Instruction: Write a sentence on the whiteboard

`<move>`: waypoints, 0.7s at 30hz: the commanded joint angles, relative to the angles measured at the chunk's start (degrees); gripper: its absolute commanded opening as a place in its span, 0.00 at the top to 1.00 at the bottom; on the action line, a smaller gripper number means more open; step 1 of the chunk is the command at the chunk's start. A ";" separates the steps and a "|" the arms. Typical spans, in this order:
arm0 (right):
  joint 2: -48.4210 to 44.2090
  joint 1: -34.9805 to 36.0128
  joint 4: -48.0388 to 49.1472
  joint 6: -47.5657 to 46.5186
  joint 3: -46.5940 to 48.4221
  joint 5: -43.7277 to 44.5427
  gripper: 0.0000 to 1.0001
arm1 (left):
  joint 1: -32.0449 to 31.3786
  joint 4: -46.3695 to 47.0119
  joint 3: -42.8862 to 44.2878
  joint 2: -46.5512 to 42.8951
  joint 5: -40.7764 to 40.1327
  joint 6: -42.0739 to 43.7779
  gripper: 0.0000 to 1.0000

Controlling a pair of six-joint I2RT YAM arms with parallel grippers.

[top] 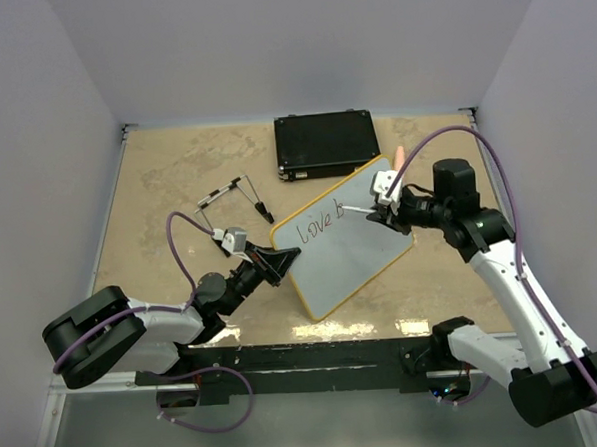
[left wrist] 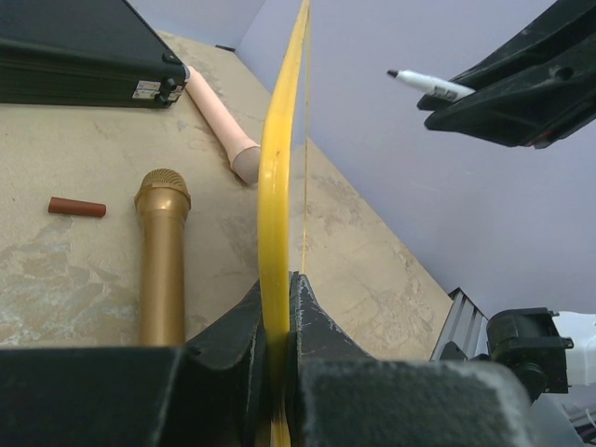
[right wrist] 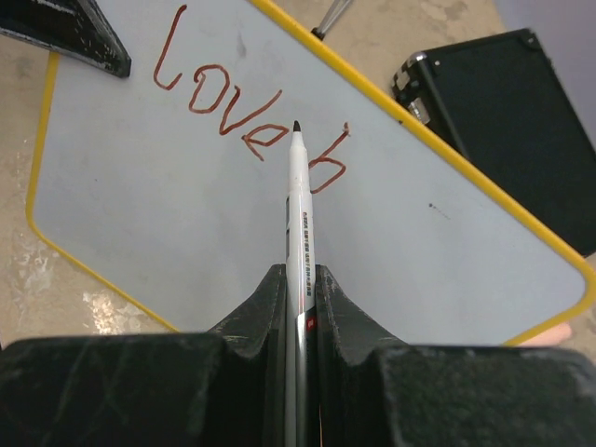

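- Tan table [top: 166, 170]: bare room at left and far left, walls close on three sides.
- whiteboard [top: 355, 251] mid-table, slanted, far corner just beside black case [top: 326, 144].
- left gripper [top: 288, 256] clamped on whiteboard's left yellow edge.
- right gripper [top: 381, 215] pinched on marker [right wrist: 298, 205], over board's far right part.
- sentence [right wrist: 247, 116] reads only "Love b"; marker tip beside the b.

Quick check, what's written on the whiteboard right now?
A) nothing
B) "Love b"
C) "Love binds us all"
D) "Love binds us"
B: in the right wrist view the writing on the whiteboard reads "Love" plus a lone "b", with the tip of the marker just beside that b.
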 commanded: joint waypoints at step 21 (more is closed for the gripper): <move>-1.69 -7.77 7.30 5.55 -2.56 -4.22 1.00 | 0.15 -3.57 -1.93 -1.14 2.65 4.63 1.00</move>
